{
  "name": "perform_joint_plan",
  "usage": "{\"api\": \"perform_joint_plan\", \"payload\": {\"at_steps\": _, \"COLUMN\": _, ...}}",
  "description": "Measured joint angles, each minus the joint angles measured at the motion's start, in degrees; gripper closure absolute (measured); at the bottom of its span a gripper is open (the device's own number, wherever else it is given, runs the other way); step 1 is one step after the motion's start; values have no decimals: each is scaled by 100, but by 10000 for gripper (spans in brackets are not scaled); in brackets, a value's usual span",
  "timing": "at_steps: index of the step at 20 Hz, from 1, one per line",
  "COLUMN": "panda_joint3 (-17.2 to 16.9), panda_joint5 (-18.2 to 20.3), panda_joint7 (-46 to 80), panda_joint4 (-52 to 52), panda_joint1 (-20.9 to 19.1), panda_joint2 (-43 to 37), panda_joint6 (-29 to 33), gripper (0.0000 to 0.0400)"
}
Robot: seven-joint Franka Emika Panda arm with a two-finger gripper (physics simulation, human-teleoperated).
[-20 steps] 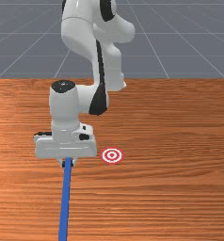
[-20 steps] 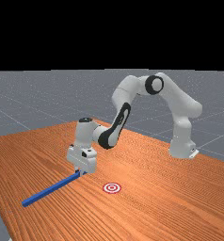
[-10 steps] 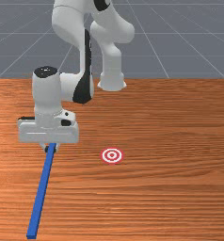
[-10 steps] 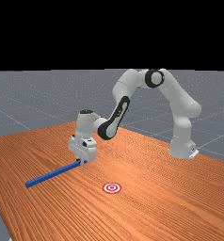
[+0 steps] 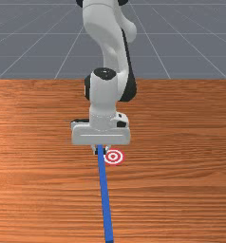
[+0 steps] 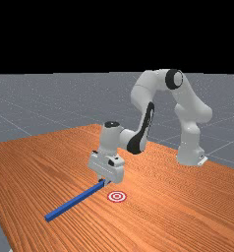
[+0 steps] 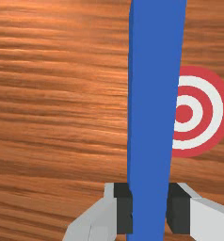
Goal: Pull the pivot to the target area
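Note:
My gripper [image 5: 100, 150] is shut on the long blue bar [image 5: 105, 194] close to its arm-side end; the rest extends toward the front view's bottom edge. In the far view the gripper [image 6: 105, 182] holds the bar [image 6: 74, 201] just left of the red-and-white target [image 6: 117, 197]. Both dark pads press the bar's sides at the gripper [image 7: 150, 209] in the wrist view, where the bar [image 7: 156, 94] covers one edge of the target [image 7: 202, 113]. Whether the bar rests on the wood I cannot tell.
The orange-brown table [image 5: 181, 190] extends around the bar on both sides. In the far view the arm's base [image 6: 190, 152] stands at the right, and the table's near-left edge runs past the bar's free end.
After a shift to the front view's left, my hand has come back right, past its first place, with the bar still held. The bar now lies beside the target, its slant reversed.

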Motion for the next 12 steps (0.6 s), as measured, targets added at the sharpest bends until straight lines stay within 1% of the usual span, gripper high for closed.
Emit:
{"api": "perform_joint_plan", "payload": {"at_steps": 1, "panda_joint3": -123, "panda_joint5": -74, "panda_joint7": 240, "panda_joint4": 6, "panda_joint1": 147, "panda_joint2": -6, "panda_joint6": -25, "gripper": 304}}
{"api": "perform_joint_plan", "payload": {"at_steps": 2, "panda_joint3": -109, "panda_joint5": -66, "panda_joint7": 230, "panda_joint4": 6, "panda_joint1": 147, "panda_joint2": 1, "panda_joint6": -20, "gripper": 303}}
{"api": "perform_joint_plan", "payload": {"at_steps": 4, "panda_joint3": -68, "panda_joint5": -25, "panda_joint7": 226, "panda_joint4": -217, "panda_joint1": 94, "panda_joint2": -106, "panda_joint6": 87, "gripper": 304}}
{"api": "perform_joint_plan", "payload": {"at_steps": 9, "panda_joint3": -73, "panda_joint5": -89, "panda_joint7": 272, "panda_joint4": -1250, "panda_joint1": -8, "panda_joint2": -639, "panda_joint6": 569, "gripper": 304}}
{"api": "perform_joint_plan", "payload": {"at_steps": 10, "panda_joint3": -181, "panda_joint5": -203, "panda_joint7": 395, "panda_joint4": -1415, "panda_joint1": 77, "panda_joint2": -732, "panda_joint6": 640, "gripper": 304}}
{"api": "perform_joint_plan", "payload": {"at_steps": 11, "panda_joint3": -216, "panda_joint5": -245, "panda_joint7": 440, "panda_joint4": -1562, "panda_joint1": 96, "panda_joint2": -810, "panda_joint6": 705, "gripper": 304}}
{"api": "perform_joint_plan", "payload": {"at_steps": 12, "panda_joint3": -441, "panda_joint5": -491, "panda_joint7": 703, "panda_joint4": -1734, "panda_joint1": 296, "panda_joint2": -913, "panda_joint6": 757, "gripper": 304}}
